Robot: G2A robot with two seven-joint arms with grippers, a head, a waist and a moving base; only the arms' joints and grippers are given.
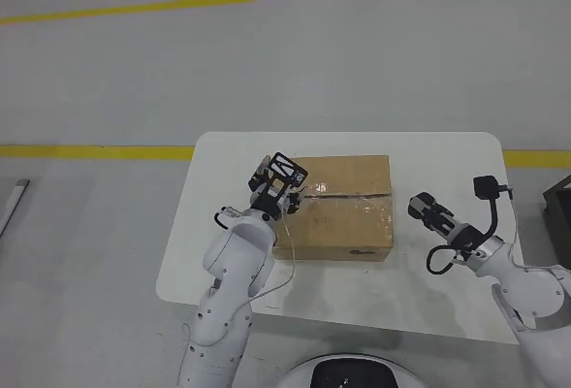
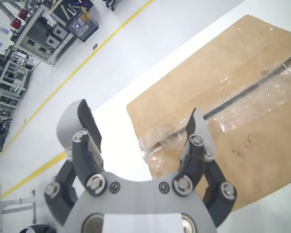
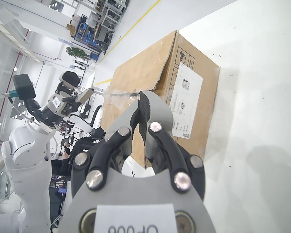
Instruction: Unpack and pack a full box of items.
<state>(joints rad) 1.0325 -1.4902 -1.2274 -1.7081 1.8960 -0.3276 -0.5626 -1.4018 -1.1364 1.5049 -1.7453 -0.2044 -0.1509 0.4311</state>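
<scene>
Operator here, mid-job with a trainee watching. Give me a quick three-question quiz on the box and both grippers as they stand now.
1. True or false: the cardboard box on the table has its flaps open.
2. The left gripper is: A) open at the box's taped end; B) shut on the tape; C) resting on the floor.
3. Fill in: the right gripper is ____ and holds nothing.

Key: 1 false, because clear tape seals the seam; 2 A; 3 shut.
</scene>
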